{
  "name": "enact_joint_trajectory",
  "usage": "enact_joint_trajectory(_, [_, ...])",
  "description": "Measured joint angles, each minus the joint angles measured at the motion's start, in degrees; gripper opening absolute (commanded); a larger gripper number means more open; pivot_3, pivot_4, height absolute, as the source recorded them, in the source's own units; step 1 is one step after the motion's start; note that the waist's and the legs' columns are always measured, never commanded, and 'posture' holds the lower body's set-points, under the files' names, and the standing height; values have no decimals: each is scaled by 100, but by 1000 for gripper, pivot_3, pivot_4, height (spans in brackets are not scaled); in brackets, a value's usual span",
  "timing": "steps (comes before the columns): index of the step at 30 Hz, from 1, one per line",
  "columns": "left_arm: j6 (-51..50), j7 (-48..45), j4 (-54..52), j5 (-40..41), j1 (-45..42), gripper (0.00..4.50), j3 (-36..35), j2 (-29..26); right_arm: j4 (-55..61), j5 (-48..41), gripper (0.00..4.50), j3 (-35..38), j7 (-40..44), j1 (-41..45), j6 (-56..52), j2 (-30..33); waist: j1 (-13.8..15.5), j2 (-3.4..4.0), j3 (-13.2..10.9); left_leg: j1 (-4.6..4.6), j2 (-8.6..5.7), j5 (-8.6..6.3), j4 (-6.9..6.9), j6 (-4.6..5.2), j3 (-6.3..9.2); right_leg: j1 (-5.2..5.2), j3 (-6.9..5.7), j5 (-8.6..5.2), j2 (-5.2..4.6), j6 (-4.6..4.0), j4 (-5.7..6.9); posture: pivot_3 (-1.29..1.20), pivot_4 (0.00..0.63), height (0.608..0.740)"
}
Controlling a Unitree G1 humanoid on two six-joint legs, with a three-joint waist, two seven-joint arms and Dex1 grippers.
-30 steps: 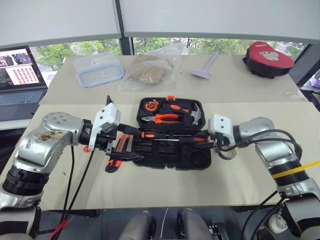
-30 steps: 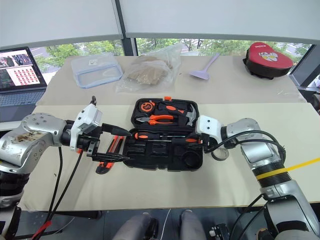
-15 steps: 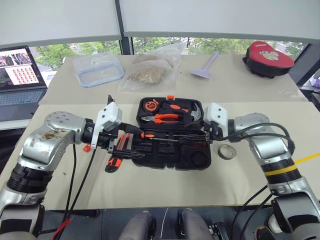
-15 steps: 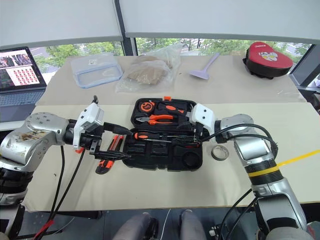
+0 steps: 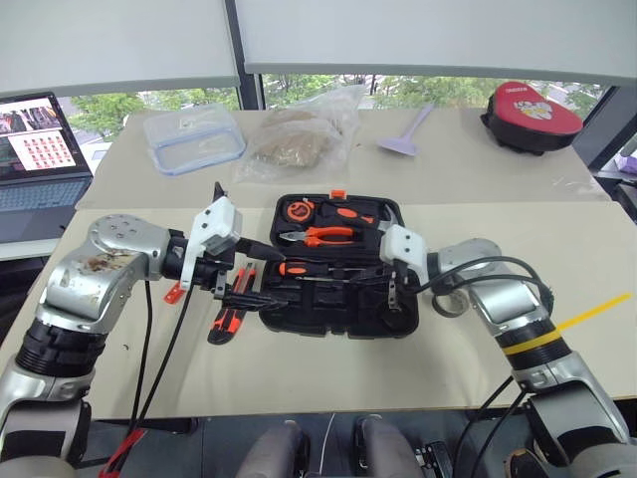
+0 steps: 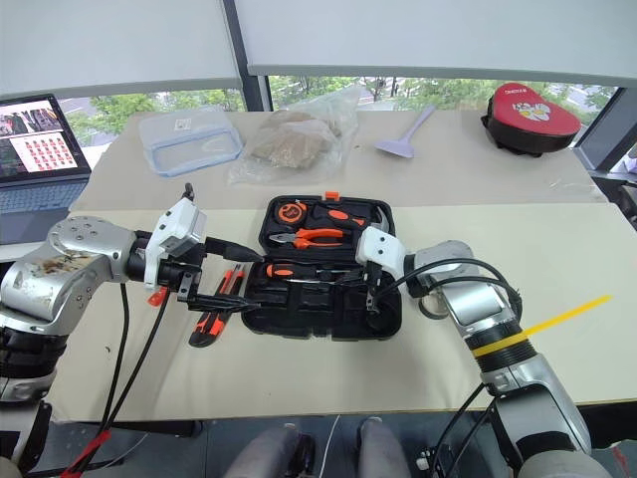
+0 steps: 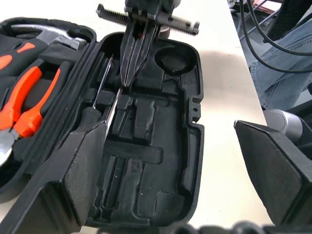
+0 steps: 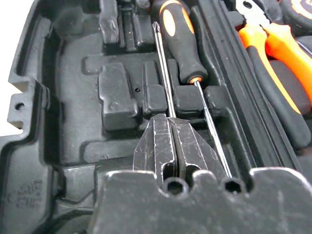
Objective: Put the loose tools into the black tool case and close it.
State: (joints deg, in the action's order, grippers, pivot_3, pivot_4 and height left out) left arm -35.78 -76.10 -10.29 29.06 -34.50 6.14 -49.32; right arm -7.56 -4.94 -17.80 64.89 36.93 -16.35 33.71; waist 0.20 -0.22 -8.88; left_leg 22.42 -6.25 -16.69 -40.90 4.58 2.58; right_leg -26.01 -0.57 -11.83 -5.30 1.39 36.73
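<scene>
A black tool case (image 5: 333,267) lies open on the bench (image 5: 299,368), its far half holding orange-handled pliers (image 5: 318,236) and a hammer (image 7: 46,36), while much of its near half is hidden in the head views behind two robot arms reaching in from either side. The right gripper (image 8: 171,141), angled down and towards the left, has its fingers pressed together on the thin metal shaft of a screwdriver (image 8: 163,73) over the moulded slots; whatever handle that shaft has is hidden under the gripper. A black-and-orange-handled screwdriver (image 8: 180,44) lies in the slot just beside it. The left gripper (image 5: 254,274) hangs at the case's left edge, pointing right and slightly down, its fingers (image 7: 63,180) spread wide and empty. An orange-and-black utility knife (image 5: 227,317) lies on the bench beside the case, partly covered by the left fingers. A small grey tape roll (image 5: 448,302) sits to the case's right, half hidden by the right forearm.
</scene>
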Motion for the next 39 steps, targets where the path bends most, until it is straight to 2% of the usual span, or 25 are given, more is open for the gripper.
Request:
enact_joint_trajectory(10, [38,143,3,-47,114,4500,-54,-16,265,-237,8,216,-23,-22,-451,48,12,-2,0,11,-3,1,-4,-1,-2,-5,3,0,-1,0,6,0,150,722])
enact_joint_trajectory(14, [-105,534,-24,-46,536,4500,-379,-106,919,-976,1117,816,85,31,-1177,174,-8,-2,0,21,2,2,-1,-4,2,-17,2,0,1,-2,8,0,150,722])
enact_joint_trajectory(15, [-170,688,-69,-46,729,4500,-560,-137,1107,-1189,1511,954,132,38,-1377,241,-18,-2,0,21,2,2,2,-4,1,-18,3,-1,1,-2,7,0,150,722])
enact_joint_trajectory(17, [-306,1080,-158,-76,1298,4500,-1006,-262,1542,-1689,2086,1258,267,19,-1787,472,-45,0,-1,21,4,2,10,-3,2,-18,6,-1,0,-3,6,0,150,722])
enact_joint_trajectory(19, [-551,1517,-263,-99,1999,4500,-1601,-297,1947,-2147,2848,1617,387,-27,-2134,760,-47,-1,-1,21,7,2,10,-4,5,-15,3,-1,1,-3,4,0,150,722])
enact_joint_trajectory(20, [-643,1655,-327,-103,2263,4500,-1834,-300,2081,-2306,3047,1722,430,-69,-2232,854,-44,-1,-1,21,6,2,10,-3,5,-15,2,-1,1,-3,3,0,150,722])
enact_joint_trajectory(22, [-837,1940,-495,-128,2986,4500,-2440,-318,2383,-2668,3878,1935,552,-274,-2439,1077,-26,-4,-2,18,6,1,10,-3,6,-9,5,-1,-2,-3,-1,0,150,722])
enact_joint_trajectory(24, [-854,2128,-653,-249,3652,4500,-2914,-321,2571,-2919,4484,2033,590,-436,-2576,1187,-12,-4,-3,18,6,1,10,-3,3,-8,8,-2,-4,-3,-7,0,150,722])
enact_joint_trajectory(28, [-891,2431,-838,-508,4622,4500,-3570,-316,2880,-3301,4484,2277,534,-659,-2805,1394,56,-7,-4,17,5,-1,11,-2,2,-6,9,-2,-8,-5,-8,0,150,722])
enact_joint_trajectory(32, [-1134,2549,-962,-433,4576,4500,-3780,-444,3122,-3571,4484,2330,407,-715,-2905,1433,171,-9,-3,9,5,-24,8,-41,6,-3,4,-1,-10,-7,-24,0,150,722])
enact_joint_trajectory(35, [-1433,2519,-859,-381,4022,4500,-3468,-848,3187,-3638,4484,2327,259,-755,-2912,1422,220,-13,-2,8,3,-23,4,-40,6,-4,2,1,-11,-7,-19,0,150,722])
enact_joint_trajectory(39, [-1770,2269,-398,-371,2989,4500,-2471,-1440,3259,-3692,4484,2336,28,-836,-2911,1395,180,-14,-1,8,-2,-13,8,-21,-2,-4,7,1,-13,-7,3,0,150,722])
